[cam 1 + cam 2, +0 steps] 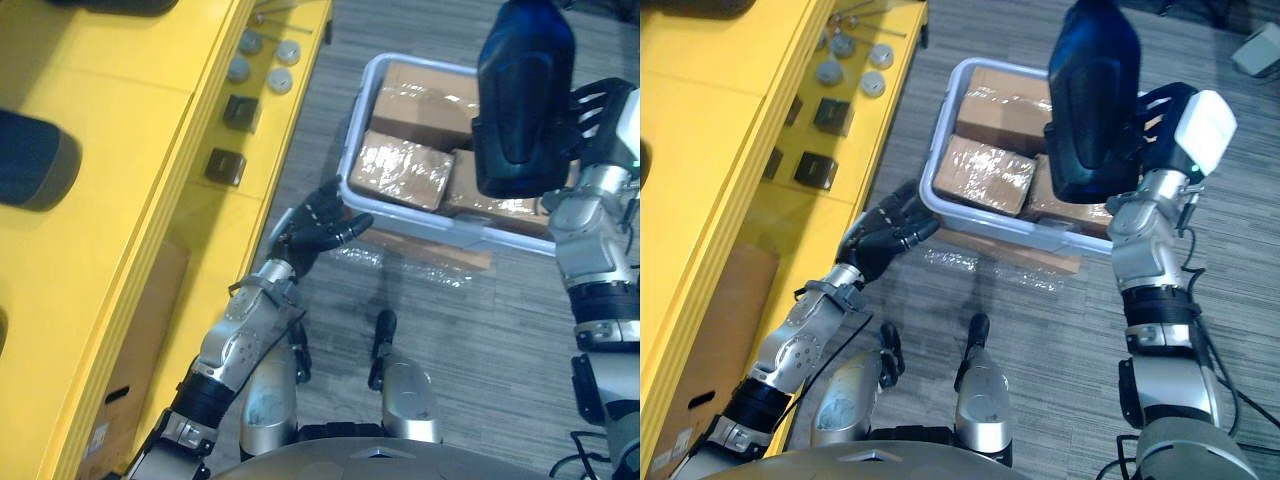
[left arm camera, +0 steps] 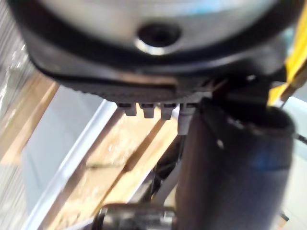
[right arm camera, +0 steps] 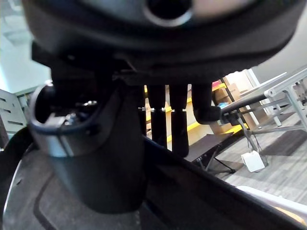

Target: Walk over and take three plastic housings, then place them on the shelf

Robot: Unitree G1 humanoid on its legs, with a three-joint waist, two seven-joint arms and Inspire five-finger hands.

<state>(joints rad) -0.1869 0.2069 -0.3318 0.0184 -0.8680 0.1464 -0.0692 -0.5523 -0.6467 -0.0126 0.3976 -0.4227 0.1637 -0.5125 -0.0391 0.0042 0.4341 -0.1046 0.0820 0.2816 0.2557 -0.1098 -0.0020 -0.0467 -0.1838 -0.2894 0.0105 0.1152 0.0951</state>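
Overhead, the right hand (image 1: 1165,118) holds a large dark-blue plastic housing (image 1: 1095,95) raised above the grey bin (image 1: 355,130), its fingers (image 1: 598,100) wrapped round the housing's back and the thumb clamped against it, as the right wrist view shows close up. The bin stands on a cardboard box beside the yellow shelf (image 1: 120,100) and holds cardboard boxes wrapped in clear film (image 1: 400,168). The left hand (image 1: 315,230) hangs low, just beside the bin's near corner, its fingers loosely bent and apart, holding nothing. On a lower ledge of the shelf sit four small black blocks (image 1: 225,165) and, farther along, a few grey round discs (image 1: 280,80)
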